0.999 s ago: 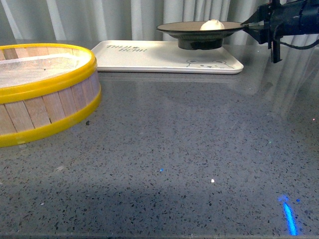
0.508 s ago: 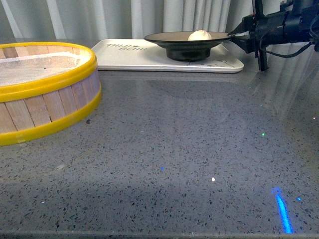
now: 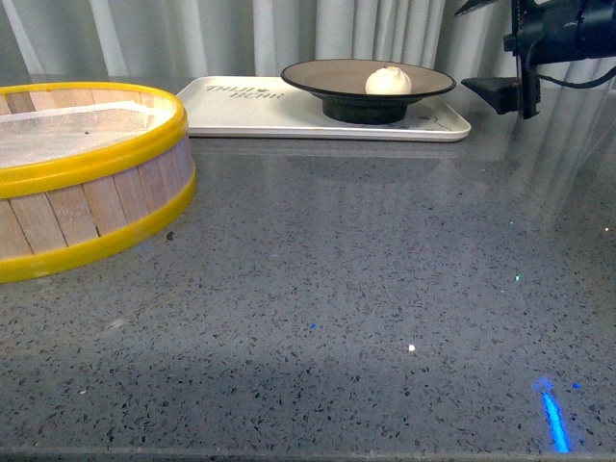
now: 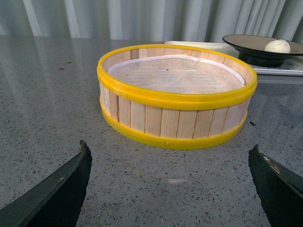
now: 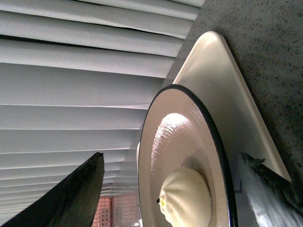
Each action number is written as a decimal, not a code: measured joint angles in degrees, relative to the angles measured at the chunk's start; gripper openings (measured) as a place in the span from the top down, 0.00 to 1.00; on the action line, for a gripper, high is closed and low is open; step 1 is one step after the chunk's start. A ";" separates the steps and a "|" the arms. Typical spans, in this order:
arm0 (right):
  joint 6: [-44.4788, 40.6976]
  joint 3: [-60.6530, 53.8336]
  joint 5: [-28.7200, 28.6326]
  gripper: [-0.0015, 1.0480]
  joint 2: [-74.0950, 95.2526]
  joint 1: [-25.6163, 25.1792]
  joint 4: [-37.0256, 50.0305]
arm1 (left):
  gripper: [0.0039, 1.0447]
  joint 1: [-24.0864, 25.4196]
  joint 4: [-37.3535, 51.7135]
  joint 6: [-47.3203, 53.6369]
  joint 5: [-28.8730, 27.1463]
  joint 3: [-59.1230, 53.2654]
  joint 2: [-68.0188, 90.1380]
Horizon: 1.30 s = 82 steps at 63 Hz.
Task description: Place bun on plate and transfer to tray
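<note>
Bun (image 3: pixel 388 80) on plate (image 3: pixel 318 75), plate seated on tray (image 3: pixel 231 108). Right gripper (image 3: pixel 498 46) beside plate rim, jaws wide, empty. Left gripper (image 4: pixel 170 187) wide, idle near steamer basket (image 4: pixel 176 97). Advice: retract straight from plate, avoid clipping rim.

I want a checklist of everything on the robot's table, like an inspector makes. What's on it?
Surface: grey speckled table, bare in the middle.
Job's things: bun sits on the plate; plate stands on the tray.
Clutter: yellow-rimmed wooden steamer basket at the left, lined with white cloth, nothing in it.
Hands: right hand open, beside the plate, not touching it; left hand open, holding nothing, facing the basket.
Cables: black cable at the right hand.
Surroundings: pale curtain behind.
</note>
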 joint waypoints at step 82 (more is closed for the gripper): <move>-71.14 -107.69 23.91 0.90 -87.60 -6.08 31.54 | 0.06 0.00 0.00 0.00 0.00 0.00 0.00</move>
